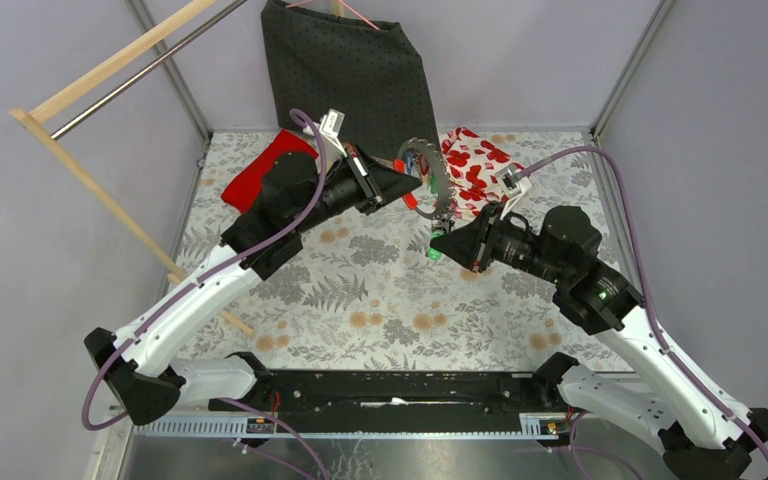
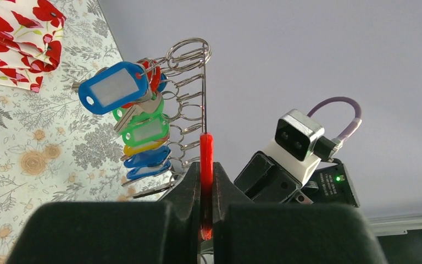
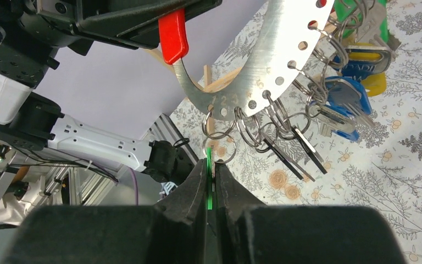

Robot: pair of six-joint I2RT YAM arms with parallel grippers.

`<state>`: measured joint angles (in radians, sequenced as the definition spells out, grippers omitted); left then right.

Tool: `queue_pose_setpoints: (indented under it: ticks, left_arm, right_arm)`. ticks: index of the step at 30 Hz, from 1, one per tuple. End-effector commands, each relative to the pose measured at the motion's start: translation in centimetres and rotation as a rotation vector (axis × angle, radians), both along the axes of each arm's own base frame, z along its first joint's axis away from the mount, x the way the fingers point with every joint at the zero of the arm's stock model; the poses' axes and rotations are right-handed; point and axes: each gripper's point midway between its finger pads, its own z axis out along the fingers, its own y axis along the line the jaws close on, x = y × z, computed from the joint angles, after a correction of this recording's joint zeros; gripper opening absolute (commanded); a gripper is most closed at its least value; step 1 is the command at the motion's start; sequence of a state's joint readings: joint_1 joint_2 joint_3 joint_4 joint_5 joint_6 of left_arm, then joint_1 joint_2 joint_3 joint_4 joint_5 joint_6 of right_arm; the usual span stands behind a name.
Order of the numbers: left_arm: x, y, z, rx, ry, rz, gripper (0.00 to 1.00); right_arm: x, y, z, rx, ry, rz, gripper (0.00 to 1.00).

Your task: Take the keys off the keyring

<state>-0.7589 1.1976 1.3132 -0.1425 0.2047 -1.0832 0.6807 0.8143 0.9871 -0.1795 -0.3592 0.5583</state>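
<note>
Under the near tip of the flat silvery crescent-shaped metal keyring (image 3: 264, 60), punched with a row of holes, the right gripper (image 3: 212, 165) is clenched on a thin green plastic key tag (image 3: 211, 184), seen edge-on between its fingers. Small wire split ring (image 3: 220, 148) just above the fingertips links that tag to the end hole of the keyring. Tag's long axis runs across the fingers, pointing away from the keyring tip, so the tag sticks out on both sides of the fingertips. Right arm is clearly the nearer one to it.

Keyring is up in the air, off the floral-print tablecloth (image 1: 380, 300), its arc curving up and away from the right gripper. Along the arc past the tip hang the other keys (image 3: 346, 82): blue, green and yellow plastic-headed tags plus bare metal keys, each on its own split ring in its own hole.

At the far end of the keyring is a red coated section (image 2: 206, 146), clamped tight in the left gripper (image 2: 206, 168), plate edge-on between the jaws.

Judgement: next move turns on drawing the tag away from the keyring tip while the left arm braces the plate. Split ring has to work off the hole and could snag.

Beyond the keyring lies a red-and-white flower-print cloth (image 1: 480, 160), with dark dotted fabric (image 1: 350, 70) farther beyond.
</note>
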Motion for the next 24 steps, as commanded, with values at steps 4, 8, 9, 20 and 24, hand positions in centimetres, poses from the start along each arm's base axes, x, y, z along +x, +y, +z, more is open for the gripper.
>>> queue_pose_setpoints:
  ticks: [4, 8, 9, 20, 24]
  left_arm:
    - [-0.8, 0.0, 2.7, -0.033, -0.126, -0.014, 0.0]
    - [-0.8, -0.1, 2.3, -0.017, -0.137, -0.016, 0.0]
    - [-0.8, -0.2, 2.2, -0.013, -0.139, -0.018, 0.0]
    - [-0.9, -0.3, 0.1, 0.038, -0.161, -0.011, 0.0]
    - [-1.0, -0.1, -0.3, 0.037, -0.182, -0.008, 0.0]
  right_arm:
    - [-0.3, 0.1, 1.8, -0.01, -0.04, 0.025, 0.0]
    - [-0.2, 0.1, 1.4, -0.027, -0.026, 0.022, 0.0]
    - [-0.2, 0.1, 1.4, -0.029, -0.023, 0.021, 0.0]
    - [-0.1, 0.1, 0.4, -0.054, 0.016, 0.014, 0.0]
    - [-0.1, 0.2, -0.4, -0.077, 0.043, 0.019, 0.0]
